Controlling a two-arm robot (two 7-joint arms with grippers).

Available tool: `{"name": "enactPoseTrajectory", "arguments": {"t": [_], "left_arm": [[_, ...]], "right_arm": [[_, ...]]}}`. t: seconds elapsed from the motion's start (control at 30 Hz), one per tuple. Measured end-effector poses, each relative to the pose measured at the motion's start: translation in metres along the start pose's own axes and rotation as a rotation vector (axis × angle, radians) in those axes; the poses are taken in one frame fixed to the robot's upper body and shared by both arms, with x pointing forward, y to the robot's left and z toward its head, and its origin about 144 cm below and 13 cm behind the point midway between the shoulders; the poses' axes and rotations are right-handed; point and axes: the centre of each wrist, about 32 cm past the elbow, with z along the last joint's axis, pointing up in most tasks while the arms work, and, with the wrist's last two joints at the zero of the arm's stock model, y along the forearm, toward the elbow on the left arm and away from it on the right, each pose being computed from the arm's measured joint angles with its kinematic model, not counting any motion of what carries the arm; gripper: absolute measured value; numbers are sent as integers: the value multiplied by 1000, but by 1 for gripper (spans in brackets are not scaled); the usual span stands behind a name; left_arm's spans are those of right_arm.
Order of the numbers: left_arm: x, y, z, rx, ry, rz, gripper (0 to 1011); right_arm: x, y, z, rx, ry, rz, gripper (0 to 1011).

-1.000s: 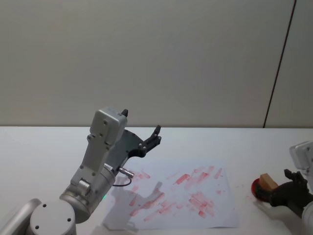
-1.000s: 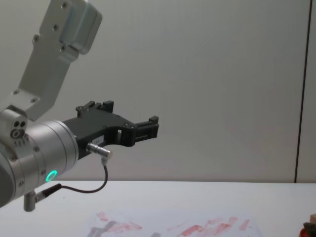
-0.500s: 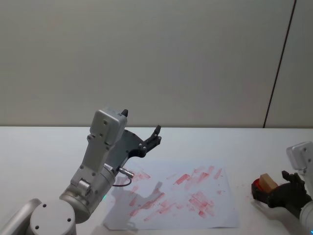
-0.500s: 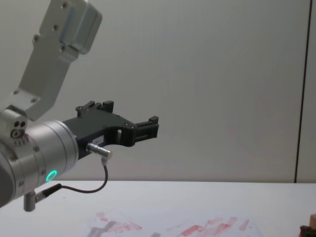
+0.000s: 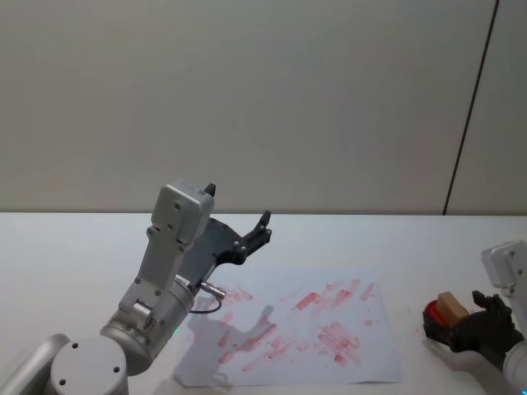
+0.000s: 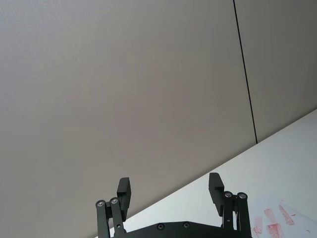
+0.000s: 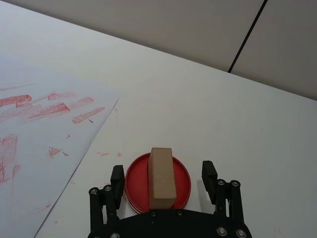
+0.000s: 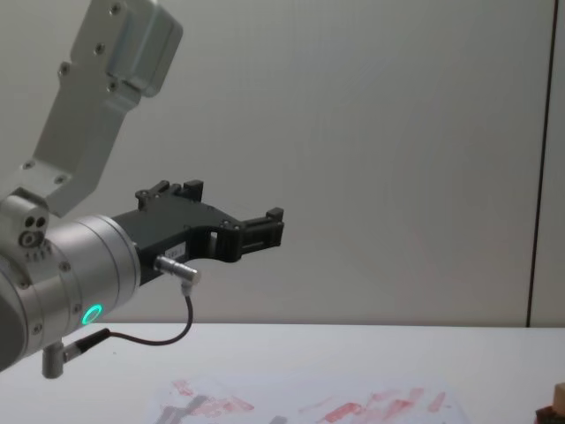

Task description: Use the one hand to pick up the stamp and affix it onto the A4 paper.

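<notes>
1. One gripper is at work: the right gripper (image 7: 162, 173), low over the tabletop (image 7: 223, 129) at the robot's right. Its jaws are spread wide, one on each side of the stamp (image 7: 161, 178), with clear gaps between and nothing held.
2. The stamp stands on the red ink pad (image 7: 133, 182), just off the right edge of the A4 paper (image 7: 39, 148), which lies flat and is already marked with red prints.
3. The left gripper (image 6: 170, 186) is parked, raised above the paper's left part with its jaws apart and empty.
4. My reading is that the pick-up is in hand: the approach looks lined up, but the grasp is not yet made.
5. The next move calls for settling the fingers level with the block's long sides and closing squarely on its narrow width. The block then has to be lifted straight off the pad, without dragging the pad along, before it is carried to the sheet.
</notes>
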Motion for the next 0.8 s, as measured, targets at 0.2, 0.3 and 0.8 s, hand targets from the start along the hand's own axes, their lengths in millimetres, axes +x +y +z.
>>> {"name": "enactPoseTrajectory", "arguments": {"t": [0.2,0.3,0.8], "left_arm": [[0,0,0,0,0,0,1002],[0,0,0,0,0,0,1002],[0,0,0,0,0,0,1003]], "right_arm": [[0,0,0,-1,1,0,865],[0,0,0,-2,2,1,781],[-1,0,-1,-4,4,2,306]]}}
